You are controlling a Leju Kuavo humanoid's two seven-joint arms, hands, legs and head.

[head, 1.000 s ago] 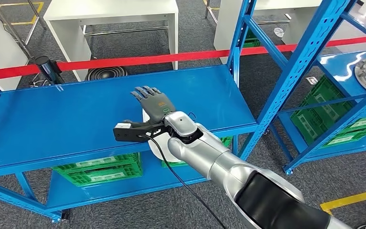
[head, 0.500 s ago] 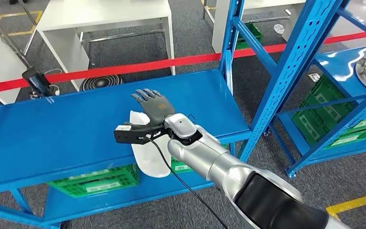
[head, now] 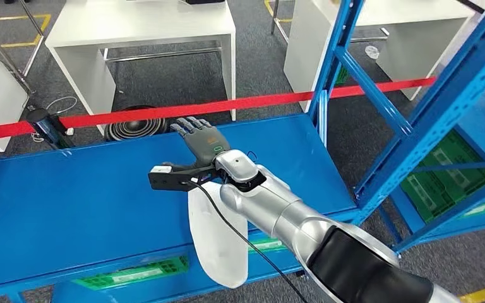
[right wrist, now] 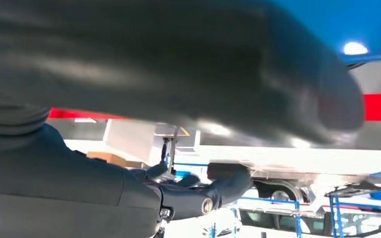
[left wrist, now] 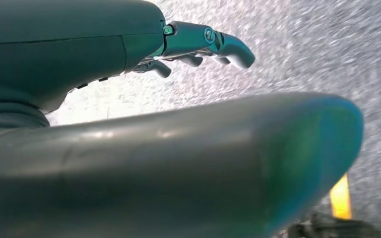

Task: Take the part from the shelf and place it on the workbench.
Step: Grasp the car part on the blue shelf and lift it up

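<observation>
The part [head: 218,243], a white, smooth, elongated curved panel, hung under the right hand [head: 203,140] and past the front edge of the blue shelf [head: 69,202]; the fingers [head: 189,126] lay stretched flat and close together beyond its upper end, over the bare shelf, and whether a thumb clamped it from beneath could not be told. It looked thin, stiff and light, probably slick, so its long overhang would tend to swing or slide; a hold nearer its middle would seem steadier. The left hand [left wrist: 129,44] hung over grey floor, fingers loosely curled, holding nothing.
</observation>
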